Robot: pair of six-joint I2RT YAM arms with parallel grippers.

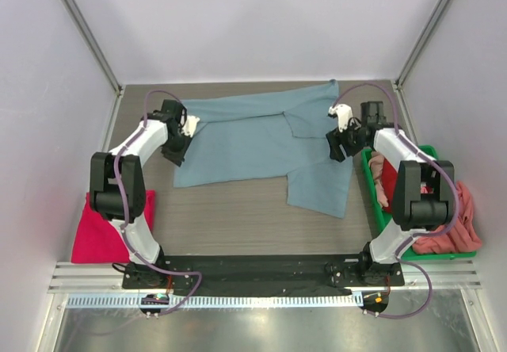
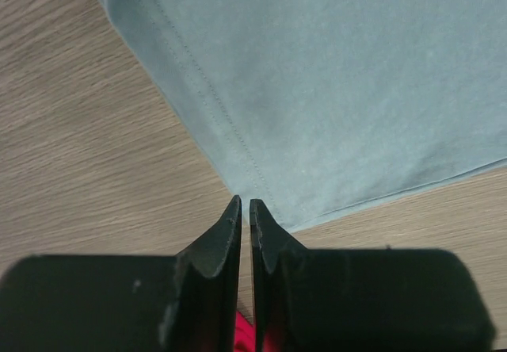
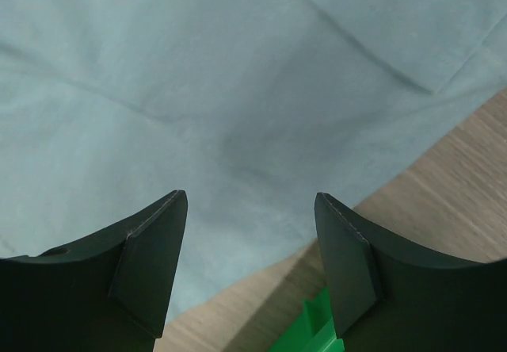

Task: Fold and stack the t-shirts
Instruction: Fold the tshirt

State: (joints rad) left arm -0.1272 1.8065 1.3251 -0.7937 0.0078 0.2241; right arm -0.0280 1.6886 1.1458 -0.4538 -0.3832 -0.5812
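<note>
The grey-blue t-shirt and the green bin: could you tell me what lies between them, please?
Only a strip of bare wooden table separates the grey-blue t-shirt from the green bin, seen in the right wrist view.

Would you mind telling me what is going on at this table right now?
The robot is working on a dusty grey-blue cloth t-shirt spread out on the wooden table. The left tool is closed right at the shirt's hem corner, though whether it pinches cloth is unclear. The right tool hangs open over the shirt's right side, beside a green plastic bin holding salmon-pink and red garments. A folded magenta-pink shirt lies at the table's left edge.
</note>
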